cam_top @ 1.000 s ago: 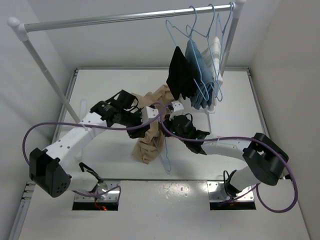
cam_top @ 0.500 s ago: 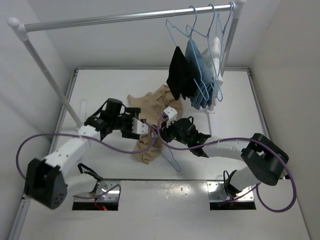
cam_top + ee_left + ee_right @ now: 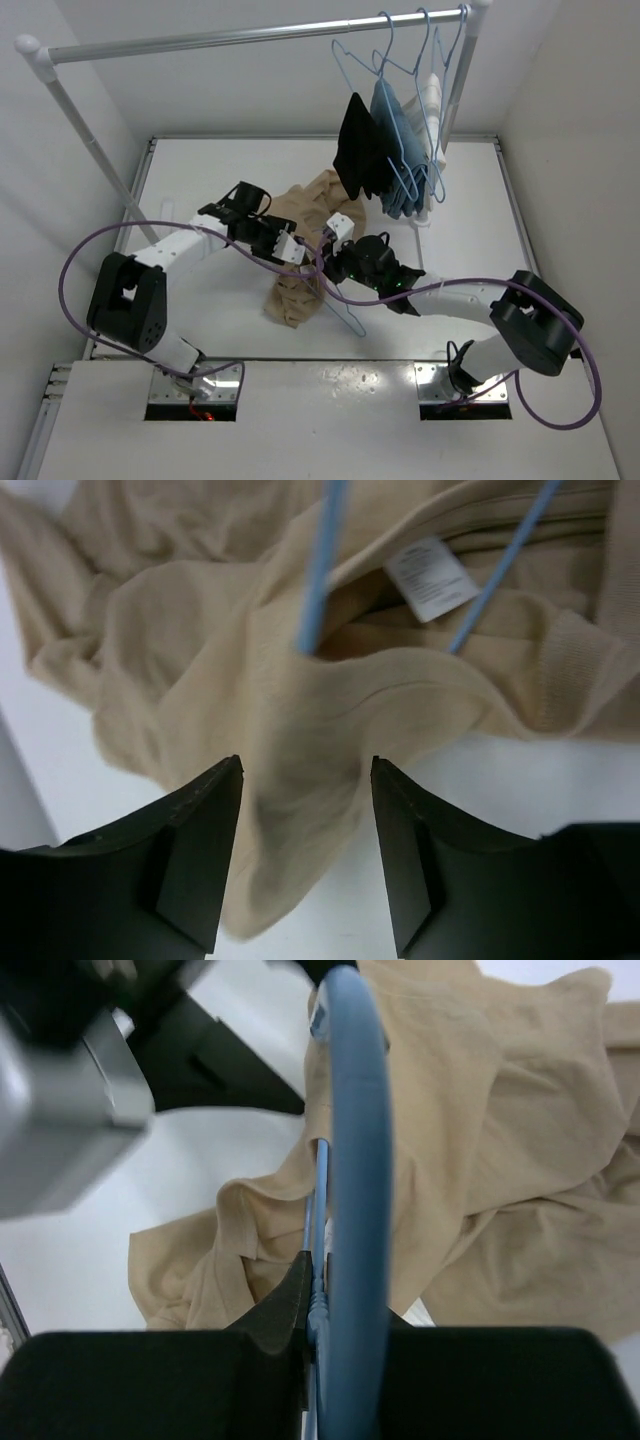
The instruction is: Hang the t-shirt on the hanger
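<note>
The tan t-shirt (image 3: 298,292) lies crumpled on the white table, partly under both grippers. In the left wrist view the t-shirt (image 3: 200,680) shows its white neck label (image 3: 432,577), and two wires of the light-blue hanger (image 3: 322,565) pass into the neck opening. My left gripper (image 3: 290,250) is open just above the shirt's collar, and a fold shows between its jaws (image 3: 305,765). My right gripper (image 3: 337,262) is shut on the hanger's twisted neck (image 3: 318,1300), below its hook (image 3: 355,1110). The hanger's frame (image 3: 345,315) sticks out toward the near edge.
A metal clothes rail (image 3: 250,38) spans the back. Black (image 3: 360,150), blue (image 3: 395,150) and white (image 3: 432,100) garments hang on blue wire hangers at its right end. The rail's left post (image 3: 100,160) slants down to the table.
My left arm has folded back and its gripper has lowered toward the table. The shirt's left part has bunched in. My right gripper still holds the hanger in about the same place.
</note>
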You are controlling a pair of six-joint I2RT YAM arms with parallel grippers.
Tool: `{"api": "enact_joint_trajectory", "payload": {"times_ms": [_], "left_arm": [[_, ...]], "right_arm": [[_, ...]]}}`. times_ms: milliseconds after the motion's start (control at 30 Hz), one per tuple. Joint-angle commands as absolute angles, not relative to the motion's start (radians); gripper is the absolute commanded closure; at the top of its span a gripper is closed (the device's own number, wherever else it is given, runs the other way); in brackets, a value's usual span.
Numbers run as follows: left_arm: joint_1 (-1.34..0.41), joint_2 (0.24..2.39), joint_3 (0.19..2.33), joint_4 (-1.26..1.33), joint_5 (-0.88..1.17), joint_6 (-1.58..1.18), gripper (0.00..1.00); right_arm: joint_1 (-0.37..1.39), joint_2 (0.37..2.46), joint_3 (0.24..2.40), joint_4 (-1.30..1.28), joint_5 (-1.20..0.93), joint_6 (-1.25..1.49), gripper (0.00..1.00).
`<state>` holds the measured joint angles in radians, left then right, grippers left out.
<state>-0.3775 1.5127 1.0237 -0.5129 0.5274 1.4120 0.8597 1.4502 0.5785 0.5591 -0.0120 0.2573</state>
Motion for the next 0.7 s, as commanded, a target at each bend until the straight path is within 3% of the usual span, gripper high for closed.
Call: {"api": "enact_joint_trajectory", "payload": {"times_ms": [0,67,200,233,333,667], "left_arm": [[-0.368,1.54,1.063,-0.662,0.624,1.543,0.41],[-0.379,1.549,1.052,-0.663,0.633,1.543,0.42],[-0.39,1.574,1.064,-0.663,0.655,1.531,0.63],[-0.39,1.574,1.08,-0.672,0.655,1.513,0.75],[-0.4,1.562,1.127,-0.745,0.712,1.5,0.89],[-0.42,1.52,1.138,-0.983,0.773,1.56,0.86]], "right_arm": [[0.867,1.398,0.612,0.637,-0.029,0.218,1.0],[0.867,1.397,0.612,0.637,-0.029,0.209,1.0],[0.857,1.397,0.612,0.637,-0.049,0.209,1.0],[0.857,1.397,0.621,0.637,-0.049,0.209,1.0],[0.857,1.408,0.621,0.647,-0.049,0.209,1.0],[0.857,1.482,0.696,0.687,-0.058,0.199,1.0]]}}
